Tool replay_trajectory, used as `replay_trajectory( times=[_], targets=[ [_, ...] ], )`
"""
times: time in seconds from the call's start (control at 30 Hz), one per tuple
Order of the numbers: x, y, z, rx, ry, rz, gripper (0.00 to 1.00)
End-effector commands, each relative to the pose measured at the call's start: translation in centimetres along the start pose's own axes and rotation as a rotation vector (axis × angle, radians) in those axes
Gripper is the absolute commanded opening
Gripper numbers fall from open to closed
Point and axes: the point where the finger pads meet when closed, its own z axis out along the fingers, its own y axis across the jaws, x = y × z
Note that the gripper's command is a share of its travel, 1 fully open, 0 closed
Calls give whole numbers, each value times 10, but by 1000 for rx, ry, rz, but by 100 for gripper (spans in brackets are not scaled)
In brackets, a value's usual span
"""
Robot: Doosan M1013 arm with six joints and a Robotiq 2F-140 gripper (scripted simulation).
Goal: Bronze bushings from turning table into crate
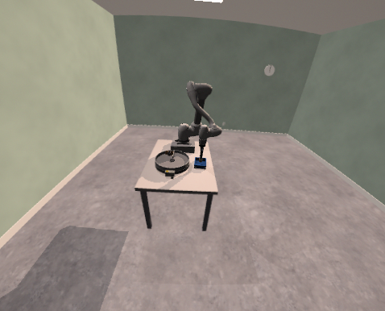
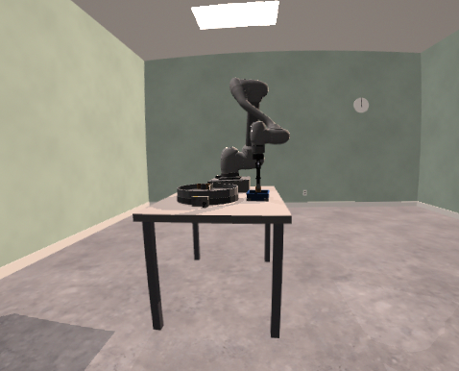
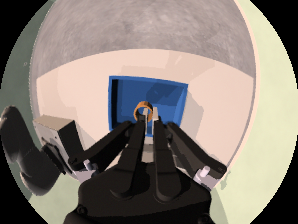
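Note:
My gripper (image 3: 150, 112) is shut on a bronze bushing (image 3: 144, 110), a small orange-brown ring between the fingertips. It hangs straight above the blue crate (image 3: 148, 99), which looks empty inside in the wrist view. In the top and exterior views the gripper (image 1: 201, 156) reaches down just over the crate (image 1: 200, 163) on the right part of the table; it also shows in the exterior view (image 2: 258, 185) over the crate (image 2: 257, 194). The round dark turning table (image 1: 171, 161) stands to the left, with small bushings (image 1: 171, 155) on it, too small to tell apart.
The arm's base block (image 1: 183, 146) stands at the table's back edge, behind the turning table. The table (image 2: 213, 211) is small, with its edges close to the crate on the right side. A small box (image 1: 170, 172) is fixed to the turning table's front rim.

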Motion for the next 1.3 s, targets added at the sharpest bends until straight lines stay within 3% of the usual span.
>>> replay_trajectory(
  times=[0.0, 0.67, 1.27],
  targets=[
    [0, 0, 5, 0, 0, 0, 0],
    [0, 0, 34, 0, 0, 0, 0],
    [0, 0, 36, 0, 0, 0, 0]
  ],
)
